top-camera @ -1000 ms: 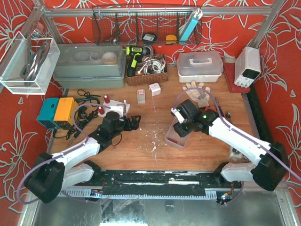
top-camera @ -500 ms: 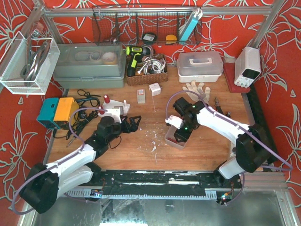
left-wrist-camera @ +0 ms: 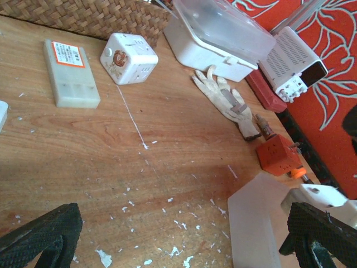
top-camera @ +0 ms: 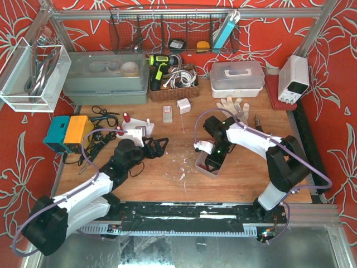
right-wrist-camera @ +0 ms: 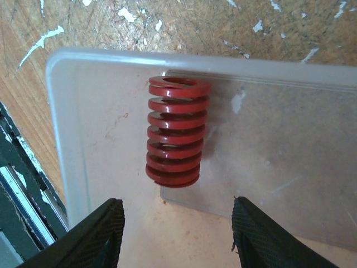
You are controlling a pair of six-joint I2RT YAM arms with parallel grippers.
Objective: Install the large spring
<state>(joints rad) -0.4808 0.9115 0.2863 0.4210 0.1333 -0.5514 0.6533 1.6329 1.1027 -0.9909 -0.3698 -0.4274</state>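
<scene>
The large red spring [right-wrist-camera: 174, 133] lies on its side in a translucent plastic tray [right-wrist-camera: 72, 111]. My right gripper [right-wrist-camera: 178, 234] is open and empty, pointing down into the tray, its fingers either side of the spring's near end without touching it. In the top view the right gripper [top-camera: 215, 157] hangs over the tray [top-camera: 201, 166]; the spring is mostly hidden there. My left gripper [top-camera: 158, 146] is open and empty, raised over the wood left of the tray. In the left wrist view it [left-wrist-camera: 178, 240] faces the tray [left-wrist-camera: 251, 223].
A white fixture with red-capped posts [top-camera: 134, 132] stands behind the left gripper. An orange block [left-wrist-camera: 279, 155], a glove [left-wrist-camera: 226, 103], a white cube [left-wrist-camera: 129, 58] and a flat white box [left-wrist-camera: 70, 72] lie further back. A teal and orange box [top-camera: 70, 133] with cables sits at left.
My right arm has swung round and brought its gripper down over the tray. My left gripper has shifted slightly back and stays open.
</scene>
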